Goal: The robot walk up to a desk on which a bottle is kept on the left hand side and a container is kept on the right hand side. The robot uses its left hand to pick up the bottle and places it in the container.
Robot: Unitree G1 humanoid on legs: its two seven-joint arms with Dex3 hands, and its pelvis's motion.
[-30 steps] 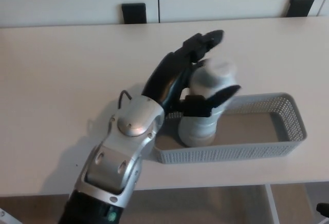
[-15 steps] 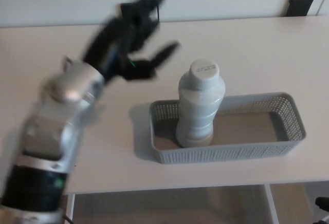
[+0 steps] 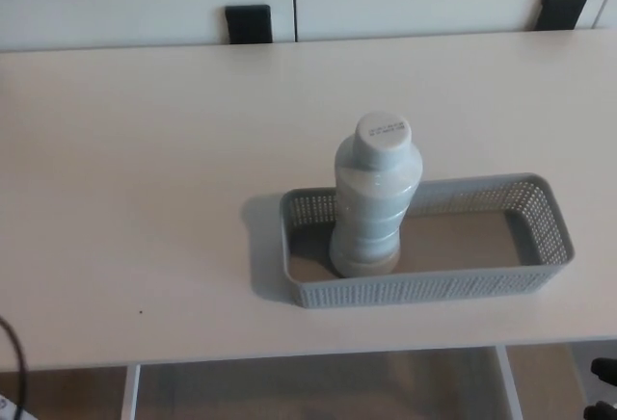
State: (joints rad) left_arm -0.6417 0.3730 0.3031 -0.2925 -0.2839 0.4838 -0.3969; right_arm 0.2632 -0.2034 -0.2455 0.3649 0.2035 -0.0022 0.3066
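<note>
Robot left hand has let go of the bottle; whether it is open or closed cannot be told. Bottle (image 3: 376, 203) stood upright at left end of basket (image 3: 540, 280) on tabletop (image 3: 145, 179).

a pale grey ribbed plastic bottle (image 3: 377, 198) is standing upright at the left end inside a grey perforated rectangular plastic container (image 3: 434, 288).
</note>
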